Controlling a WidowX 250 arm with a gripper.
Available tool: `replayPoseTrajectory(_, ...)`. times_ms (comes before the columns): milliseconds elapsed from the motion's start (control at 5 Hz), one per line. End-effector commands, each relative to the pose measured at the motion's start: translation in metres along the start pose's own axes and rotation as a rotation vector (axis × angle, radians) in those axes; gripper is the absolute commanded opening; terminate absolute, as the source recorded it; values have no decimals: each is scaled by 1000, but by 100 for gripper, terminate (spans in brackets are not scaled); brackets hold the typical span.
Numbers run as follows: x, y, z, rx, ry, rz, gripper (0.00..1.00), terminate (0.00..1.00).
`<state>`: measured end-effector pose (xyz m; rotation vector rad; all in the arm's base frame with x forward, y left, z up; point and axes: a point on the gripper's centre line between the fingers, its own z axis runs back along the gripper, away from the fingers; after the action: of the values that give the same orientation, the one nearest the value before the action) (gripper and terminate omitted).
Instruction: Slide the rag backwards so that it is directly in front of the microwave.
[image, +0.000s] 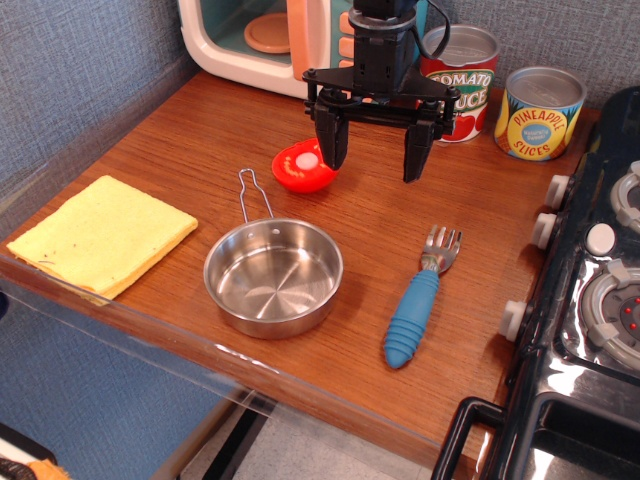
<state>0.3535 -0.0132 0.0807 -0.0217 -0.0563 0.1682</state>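
Note:
The rag (102, 235) is a flat pale yellow square cloth lying at the front left corner of the wooden counter. The microwave (268, 38), cream-white with a teal front, a pink handle and a tan plate inside, stands at the back, partly cut off by the top edge. My gripper (372, 155) hangs open and empty above the counter in front of the microwave, far to the right of and behind the rag. Its left finger (331, 143) is just beside a red toy tomato half (300, 168).
A steel pan (273, 276) with a wire handle sits right of the rag. A blue-handled fork (418, 300) lies further right. A tomato sauce can (462, 80) and a pineapple slices can (539, 112) stand at the back right. A toy stove (590, 300) borders the right side.

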Motion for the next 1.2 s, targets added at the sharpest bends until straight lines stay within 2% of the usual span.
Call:
replayPoseTrajectory(0, 0, 0, 0, 0, 0, 0, 100, 0)
replayPoseTrajectory(200, -26, 14, 4, -47, 8, -45, 100, 0)
replayPoseTrajectory(400, -45, 52, 11, -18, -34, -104, 100, 0)
replayPoseTrajectory(600, -69, 107, 27, -14, -87, -174, 100, 0)
replayPoseTrajectory(800, -81, 154, 19, 30, -73, -215, 100, 0)
replayPoseTrajectory(1000, -81, 178, 3, 48, -64, -217, 100, 0)
